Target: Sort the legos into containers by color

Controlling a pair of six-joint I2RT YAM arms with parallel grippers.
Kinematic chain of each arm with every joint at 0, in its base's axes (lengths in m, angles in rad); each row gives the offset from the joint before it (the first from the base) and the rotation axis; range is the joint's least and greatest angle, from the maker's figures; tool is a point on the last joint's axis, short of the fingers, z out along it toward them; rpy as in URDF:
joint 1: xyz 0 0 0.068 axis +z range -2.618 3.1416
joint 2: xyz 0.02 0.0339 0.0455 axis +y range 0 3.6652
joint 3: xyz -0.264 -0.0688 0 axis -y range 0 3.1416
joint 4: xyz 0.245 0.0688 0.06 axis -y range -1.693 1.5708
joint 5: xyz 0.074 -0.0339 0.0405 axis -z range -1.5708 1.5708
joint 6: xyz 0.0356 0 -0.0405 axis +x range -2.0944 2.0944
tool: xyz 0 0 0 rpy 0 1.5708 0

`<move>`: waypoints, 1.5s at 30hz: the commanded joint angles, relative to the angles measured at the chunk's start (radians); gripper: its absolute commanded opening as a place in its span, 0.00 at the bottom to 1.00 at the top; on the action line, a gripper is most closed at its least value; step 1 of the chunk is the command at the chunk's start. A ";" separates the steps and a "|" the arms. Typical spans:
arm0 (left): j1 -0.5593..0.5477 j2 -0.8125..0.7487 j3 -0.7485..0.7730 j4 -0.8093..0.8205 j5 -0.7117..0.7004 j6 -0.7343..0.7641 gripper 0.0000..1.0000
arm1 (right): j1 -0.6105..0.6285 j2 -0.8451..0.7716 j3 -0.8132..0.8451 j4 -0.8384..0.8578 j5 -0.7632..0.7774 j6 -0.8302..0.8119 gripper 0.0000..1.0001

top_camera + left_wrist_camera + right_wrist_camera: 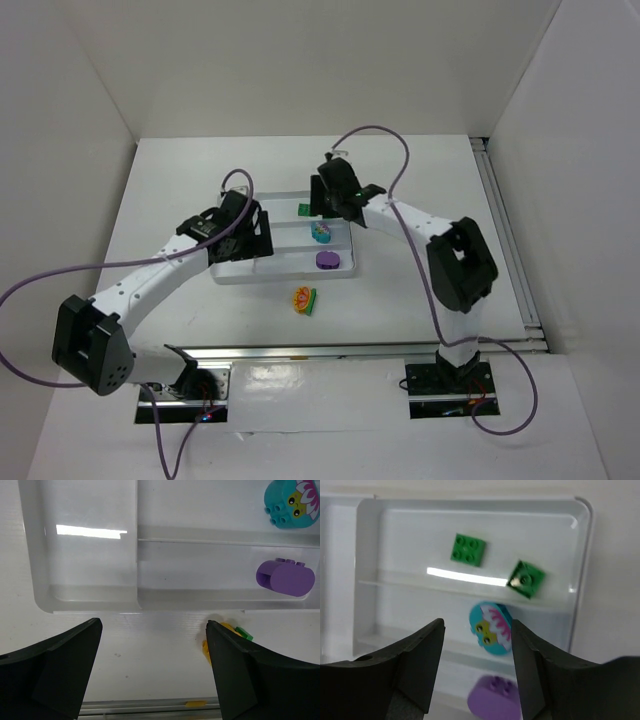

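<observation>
The white tray point(285, 264) lies mid-table. In the right wrist view the tray point(410, 540) holds two green cubes point(468, 549) point(527, 579) in its far compartment, the cyan-and-pink piece point(491, 628) in the middle one and the purple oval point(495, 697) in the near one. The orange-yellow piece point(303, 298) lies on the table just in front of the tray. My right gripper point(477, 625) is open and empty above the cyan piece. My left gripper point(152, 626) is open and empty over the tray's front edge, and its right finger half hides the orange-yellow piece point(226, 628).
From above, one green cube point(304, 209), the cyan piece point(321, 233) and the purple oval point(328, 260) show; the other cube is hidden under my right gripper point(328, 200). My left gripper point(250, 235) covers the tray's left side. A metal rail point(350, 350) runs along the table's near edge.
</observation>
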 commanded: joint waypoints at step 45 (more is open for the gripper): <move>0.144 -0.144 0.051 0.023 0.055 0.003 0.97 | 0.451 -0.187 -0.331 -0.188 0.132 0.315 0.55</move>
